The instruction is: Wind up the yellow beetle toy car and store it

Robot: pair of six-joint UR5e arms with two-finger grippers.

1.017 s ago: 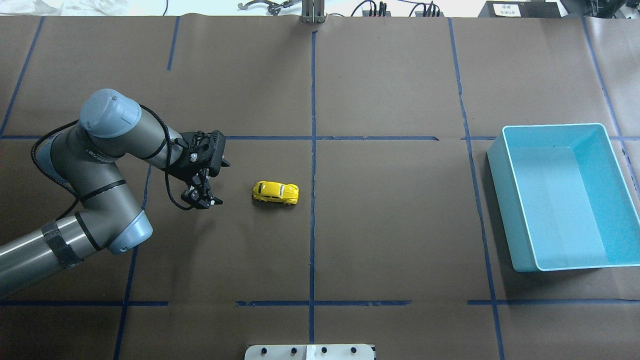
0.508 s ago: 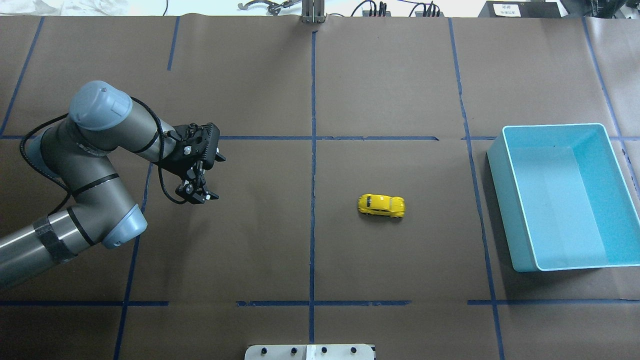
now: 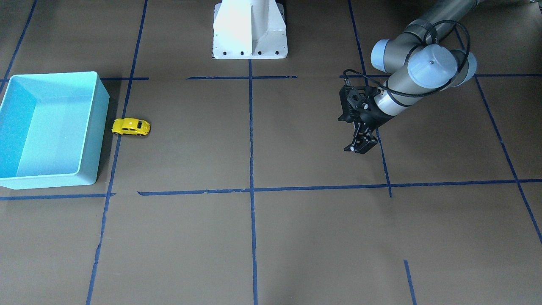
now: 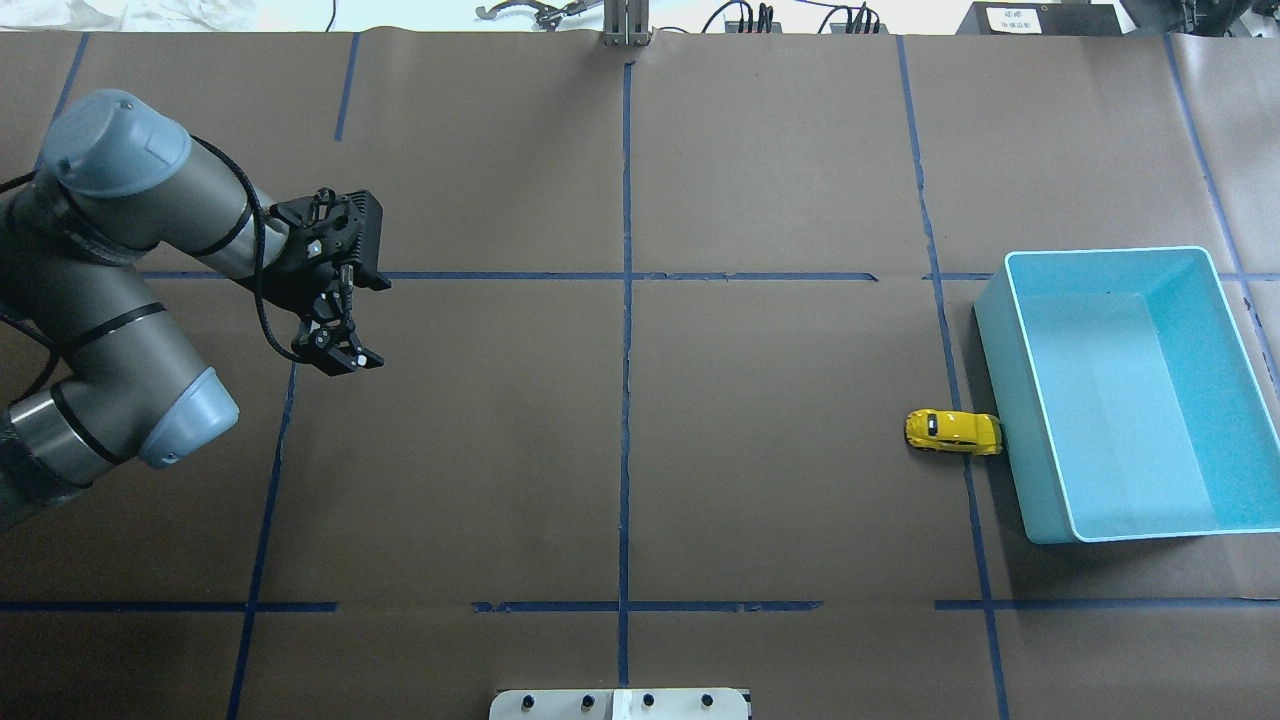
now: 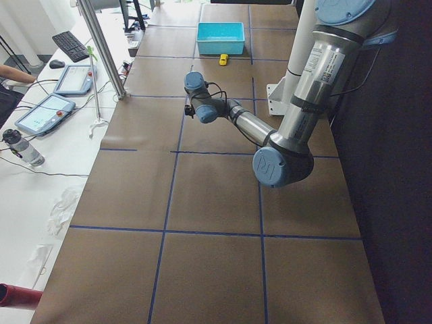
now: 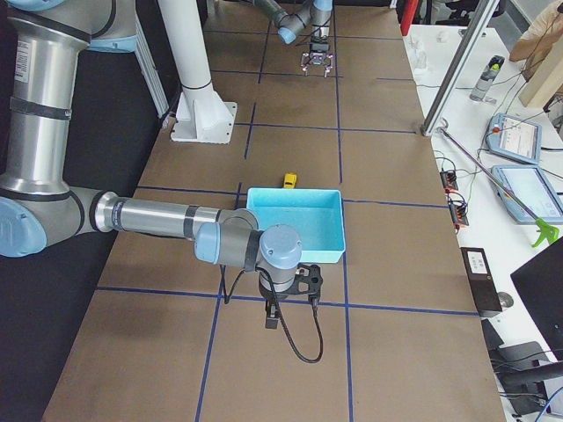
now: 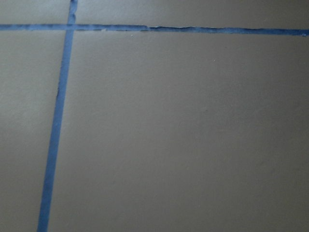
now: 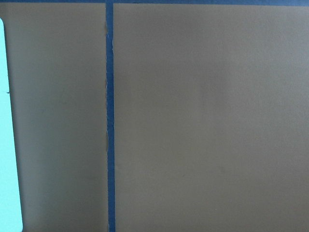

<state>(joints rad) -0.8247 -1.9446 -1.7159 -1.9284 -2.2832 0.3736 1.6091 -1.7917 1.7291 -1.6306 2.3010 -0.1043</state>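
The yellow beetle toy car (image 4: 952, 431) stands on its wheels on the brown table, its nose against the outer wall of the light blue bin (image 4: 1003, 400). It also shows in the front view (image 3: 131, 126), beside the bin (image 3: 101, 127), which holds nothing. My left gripper (image 4: 340, 358) is open and empty, far to the left of the car, pointing down above the table; it also shows in the front view (image 3: 360, 148). My right gripper (image 6: 273, 321) shows only in the exterior right view, low beside the bin's near corner; it is open.
Blue tape lines (image 4: 625, 300) divide the table. The white robot base (image 3: 250, 29) stands at the robot's edge of the table. The right wrist view shows a strip of the bin (image 8: 7, 121) at its left edge. Desks with tablets (image 5: 40, 111) run along the far side.
The car has rolled to the right, from left of the centre line, until it touches the bin's wall. My left arm has drawn back to the left and away, gripper empty.
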